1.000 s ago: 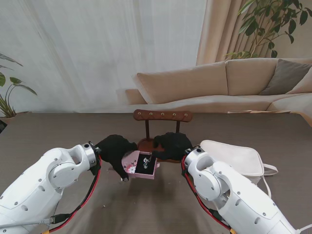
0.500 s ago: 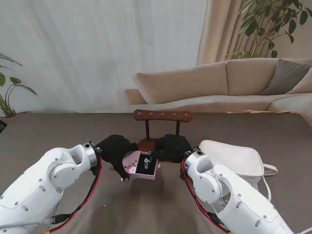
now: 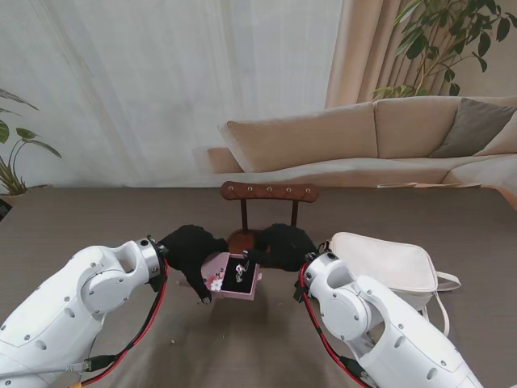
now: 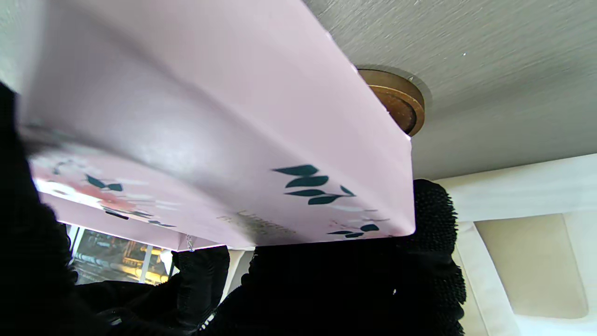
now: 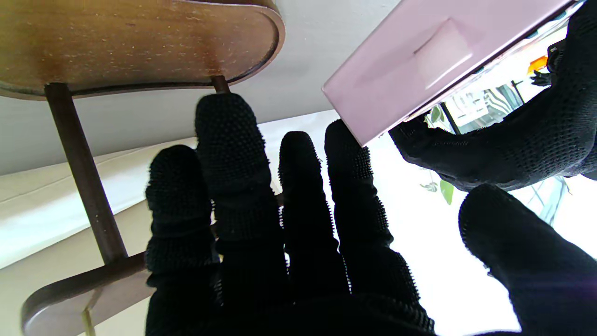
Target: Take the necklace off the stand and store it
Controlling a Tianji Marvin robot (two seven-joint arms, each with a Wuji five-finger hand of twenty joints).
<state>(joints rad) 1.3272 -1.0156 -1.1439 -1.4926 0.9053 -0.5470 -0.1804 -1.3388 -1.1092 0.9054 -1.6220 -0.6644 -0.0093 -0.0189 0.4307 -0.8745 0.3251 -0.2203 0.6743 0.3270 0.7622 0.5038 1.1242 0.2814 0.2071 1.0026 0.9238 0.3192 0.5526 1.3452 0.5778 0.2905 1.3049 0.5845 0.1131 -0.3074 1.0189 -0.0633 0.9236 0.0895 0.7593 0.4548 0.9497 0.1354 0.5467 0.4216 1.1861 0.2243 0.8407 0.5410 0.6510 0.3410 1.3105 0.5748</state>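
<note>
Brown table (image 3: 97, 218) — left hand (image 3: 191, 246) cupping pink box (image 3: 233, 276), right hand (image 3: 283, 245) spread.

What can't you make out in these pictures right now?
- Necklace: too small in the stand view to make out its fine details.
- Box interior: hidden in both wrist views, which show only its outer walls.
- Left hand grip: blocked by the box in the left wrist view.
- Bag strap: partly hidden behind the right arm.
</note>
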